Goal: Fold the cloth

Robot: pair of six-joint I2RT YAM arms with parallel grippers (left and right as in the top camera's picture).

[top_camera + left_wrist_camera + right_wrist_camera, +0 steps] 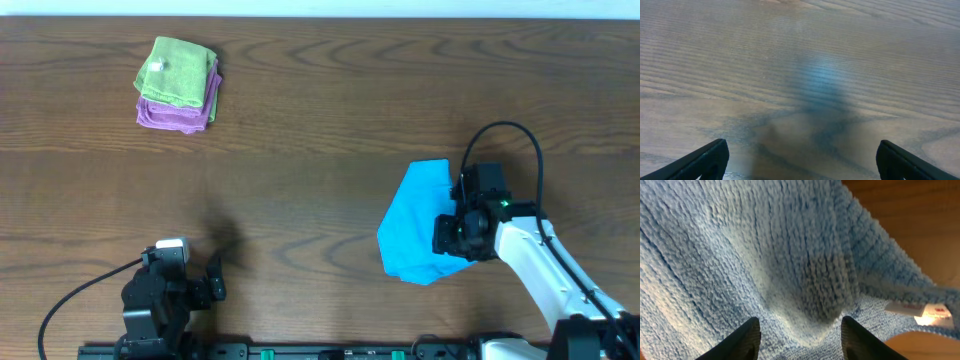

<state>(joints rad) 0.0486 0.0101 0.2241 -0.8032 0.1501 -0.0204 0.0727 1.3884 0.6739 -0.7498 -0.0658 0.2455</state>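
A light blue cloth (415, 220) lies crumpled and partly doubled over on the wooden table at the right. My right gripper (450, 236) sits over its right edge. In the right wrist view the cloth (765, 250) fills the frame, and a raised fold bulges between the two fingers (800, 330), which stand apart and do not pinch it. A white label (920, 311) shows at the cloth's right edge. My left gripper (200, 285) is open and empty near the front left edge, and its wrist view (800, 160) shows only bare wood.
A folded green cloth (178, 70) lies on a folded purple cloth (172, 115) at the back left of the table. Wooden table (300, 180) surface lies between the two arms.
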